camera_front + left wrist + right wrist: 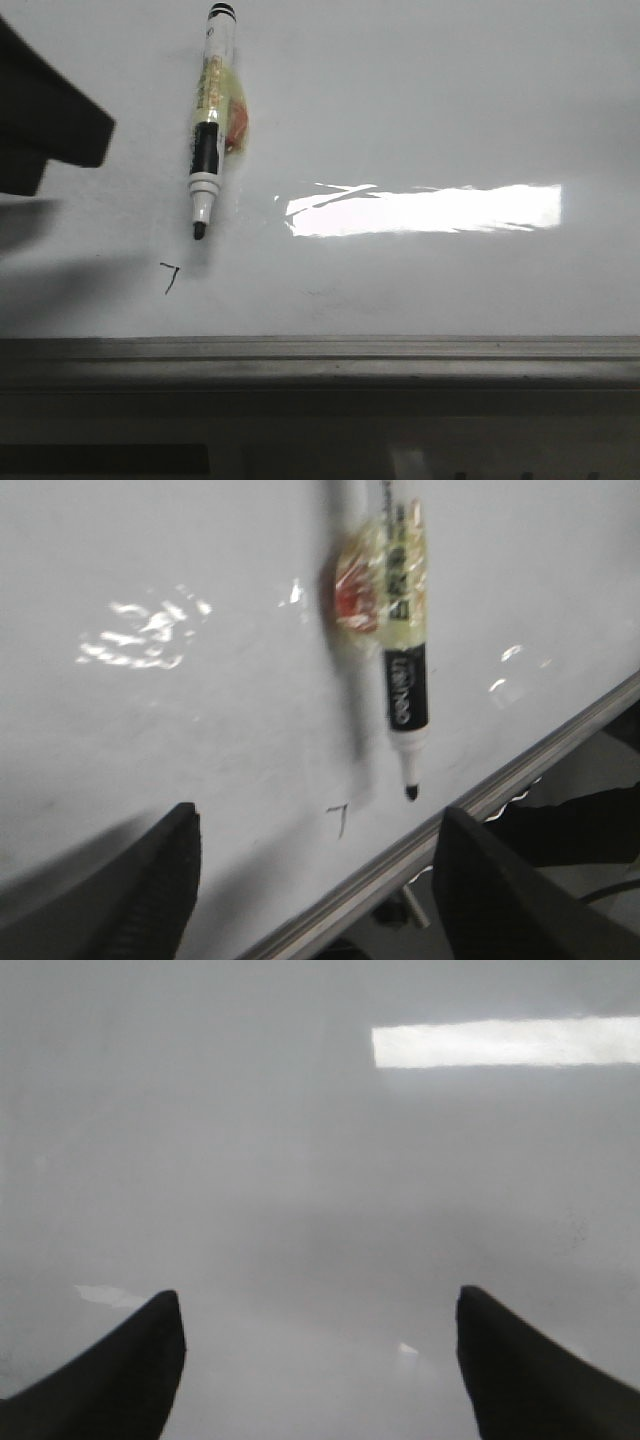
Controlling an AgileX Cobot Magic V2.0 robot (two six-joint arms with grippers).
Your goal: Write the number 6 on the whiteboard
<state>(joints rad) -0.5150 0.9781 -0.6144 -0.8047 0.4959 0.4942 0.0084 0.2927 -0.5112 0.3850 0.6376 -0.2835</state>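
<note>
Light is dim and grey in all three views, coming from overhead. The front view shows a bright rectangular glare (425,209) burnt out to pure white on the glossy whiteboard (450,100), with ragged streaks at its left end. A soft dark shadow spreads over the near left of the surface. The marker (210,120) casts a faint shadow just to its right. The left wrist view is motion-blurred, with scattered specks of glare (135,640) and a long grey shadow beside the marker. The right wrist view is hazy, low in contrast and out of focus; its glare bar (505,1042) has soft edges, and the pincer fingers (110,1380) show as black silhouettes.
</note>
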